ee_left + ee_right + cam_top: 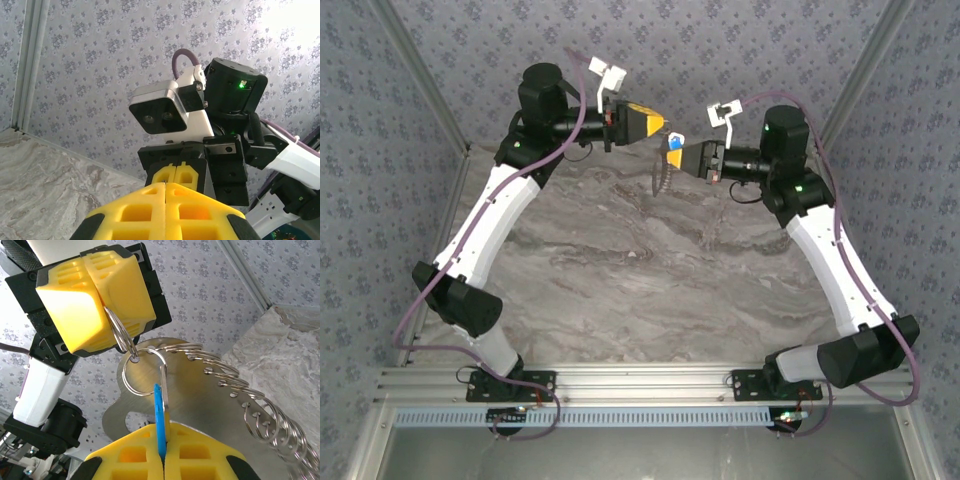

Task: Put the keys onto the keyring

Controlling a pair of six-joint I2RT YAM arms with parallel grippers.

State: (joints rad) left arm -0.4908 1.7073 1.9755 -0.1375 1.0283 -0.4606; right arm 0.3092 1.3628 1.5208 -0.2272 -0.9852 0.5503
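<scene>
Right tool is clamped shut on the key below its blue head, head pointed up to the keyring. Left tool is shut on the keyring's top loop. Head hole should be lined up w/ the split-ring gap & fed round slowly; both grips are best held firm, w/o twisting, so nothing is dropped to the table below the keyring.

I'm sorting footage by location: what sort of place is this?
Probably a staged robot test cell, not a real home: wallpapered panel walls box in a marble-look tabletop, and an aluminium rail carries the arm bases.
</scene>
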